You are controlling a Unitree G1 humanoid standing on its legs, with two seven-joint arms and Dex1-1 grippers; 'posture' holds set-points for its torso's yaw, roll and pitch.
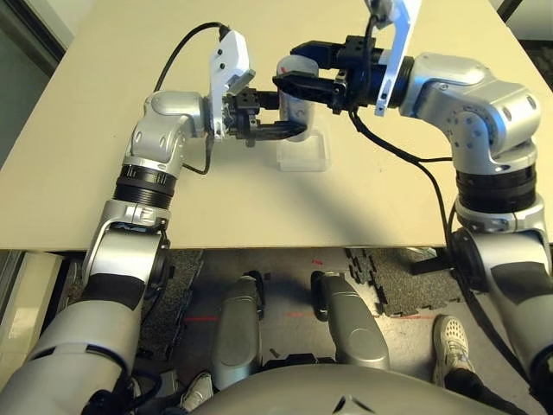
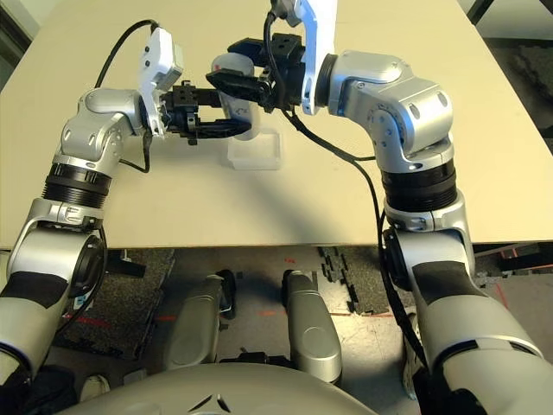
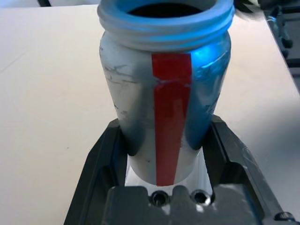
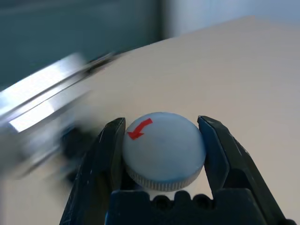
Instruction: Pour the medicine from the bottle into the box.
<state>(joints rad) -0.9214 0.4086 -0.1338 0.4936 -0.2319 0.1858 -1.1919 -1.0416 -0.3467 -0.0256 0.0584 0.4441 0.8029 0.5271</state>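
A broad beige table [image 1: 104, 173] fills most of the scene, its near edge running straight across above a dark speckled floor [image 1: 190, 285]. Black interlocking floor mat pieces [image 1: 389, 277] lie under the table edge on the right, and thin red marks [image 1: 203, 318] show on the floor.

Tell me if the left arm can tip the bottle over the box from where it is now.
Probably yes. The left claw grips the bottle low on its body, mouth open, and the box lies right beside it on the table. The right claw holds the cap close by and might need to back off.
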